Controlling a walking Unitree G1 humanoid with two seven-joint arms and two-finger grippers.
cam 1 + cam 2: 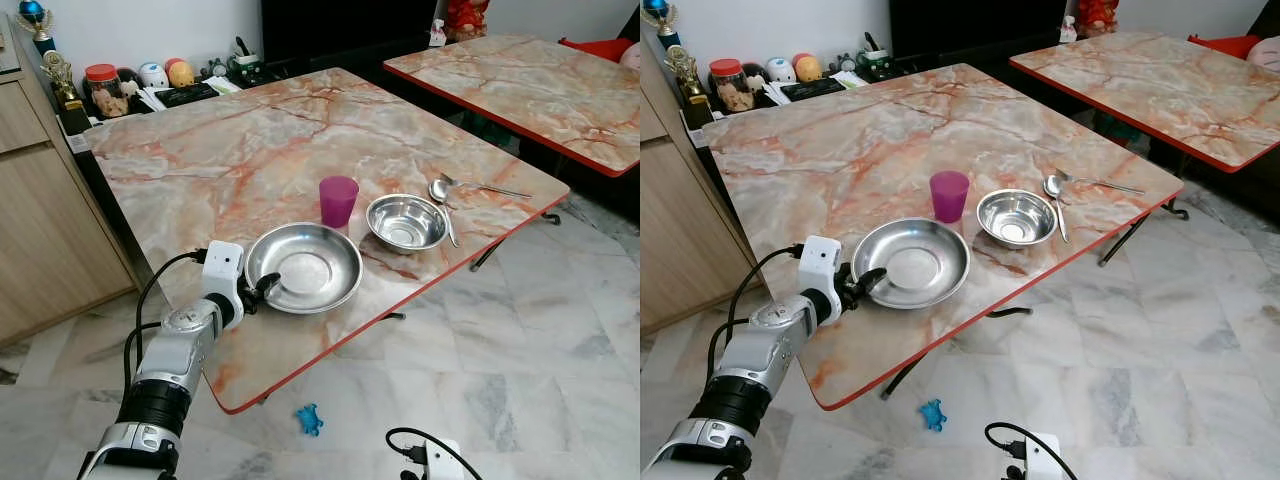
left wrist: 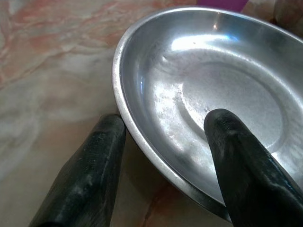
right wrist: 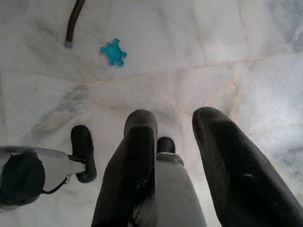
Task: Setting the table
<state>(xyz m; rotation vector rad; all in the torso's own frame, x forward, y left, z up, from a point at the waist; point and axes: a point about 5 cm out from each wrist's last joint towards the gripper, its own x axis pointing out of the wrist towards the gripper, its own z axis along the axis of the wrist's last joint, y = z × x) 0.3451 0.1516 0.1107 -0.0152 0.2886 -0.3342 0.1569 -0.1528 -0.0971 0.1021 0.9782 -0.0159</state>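
Observation:
A wide steel plate (image 1: 305, 265) lies near the front edge of the marble table (image 1: 230, 150). My left gripper (image 1: 265, 290) is at the plate's near-left rim. In the left wrist view its fingers (image 2: 94, 161) stand astride the rim, one outside touching it and one inside the dish (image 2: 213, 85), jaws apart. A purple cup (image 1: 338, 200) stands just behind the plate. To the right sit a small steel bowl (image 1: 405, 222), a spoon (image 1: 440, 200) and a fork (image 1: 485, 187). My right gripper (image 3: 174, 116) hangs open over the floor.
A second marble table (image 1: 540, 80) stands at the back right. A wooden cabinet (image 1: 40, 220) is on the left, with jars and trinkets (image 1: 130, 85) behind the table's far edge. A small blue toy (image 1: 309, 419) lies on the tiled floor under the table's front edge.

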